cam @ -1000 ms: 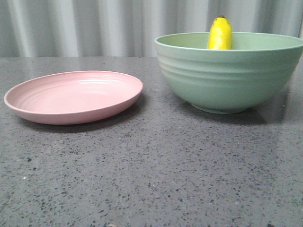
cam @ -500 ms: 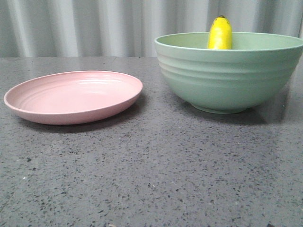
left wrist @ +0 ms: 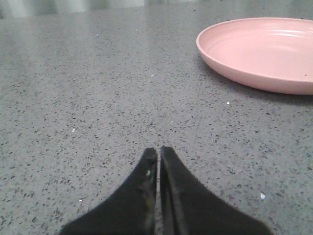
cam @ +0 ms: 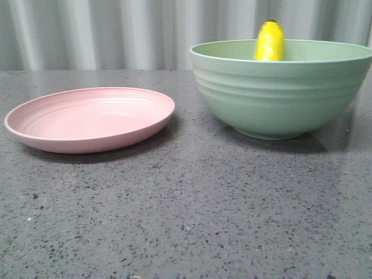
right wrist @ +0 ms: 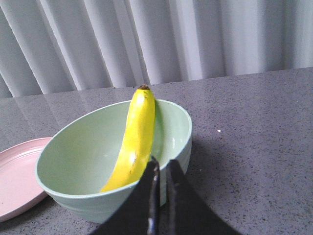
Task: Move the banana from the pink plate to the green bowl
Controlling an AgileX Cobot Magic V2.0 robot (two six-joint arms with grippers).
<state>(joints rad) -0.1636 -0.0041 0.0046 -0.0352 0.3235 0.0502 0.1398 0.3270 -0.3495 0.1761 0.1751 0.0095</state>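
Banana (right wrist: pixel 136 142) leans inside the green bowl (right wrist: pixel 88 196); my right gripper (right wrist: pixel 161 169) hovers nearby, clenched empty; left gripper (left wrist: pixel 159 154) likewise, low over the table (left wrist: pixel 98 98).

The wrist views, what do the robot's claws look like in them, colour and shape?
Only the fingers show, no arm or cables. The left claw has two matte black fingers, broad at the base and curving to narrow pointed tips, with pale scuff flecks near one tip. The right claw has the same black, tapering shape, with a glossier sheen along its inner edges. No markings or labels are visible.
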